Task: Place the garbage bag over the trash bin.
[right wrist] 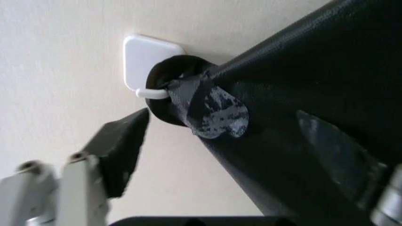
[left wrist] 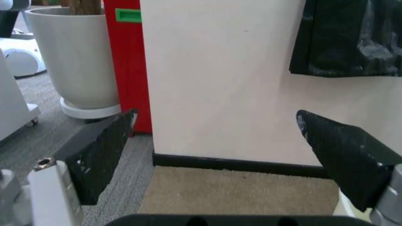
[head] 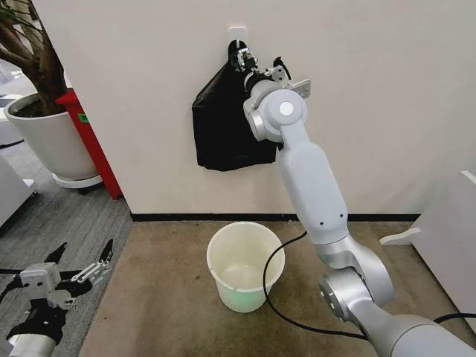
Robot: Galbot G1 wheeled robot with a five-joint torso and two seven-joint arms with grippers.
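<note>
The garbage bag is the flat, house-shaped black bundle (head: 223, 123) that hangs by its top loop (right wrist: 164, 89) from a white wall hook (right wrist: 148, 56). My right gripper (head: 259, 63) is raised to the bundle's top and is open. One finger (right wrist: 119, 146) is beside the loop and the other lies against the black plastic. The cream-white trash bin (head: 238, 294) stands upright on the brown mat below, with nothing over its rim. My left gripper (head: 82, 260) is low at the left, open and holding nothing.
A large white plant pot (head: 44, 141) with a tree and a red panel (head: 93, 141) stand left of the wall. A black cable (head: 271, 275) from my right arm drapes beside the bin. White furniture (head: 446, 223) is at the right.
</note>
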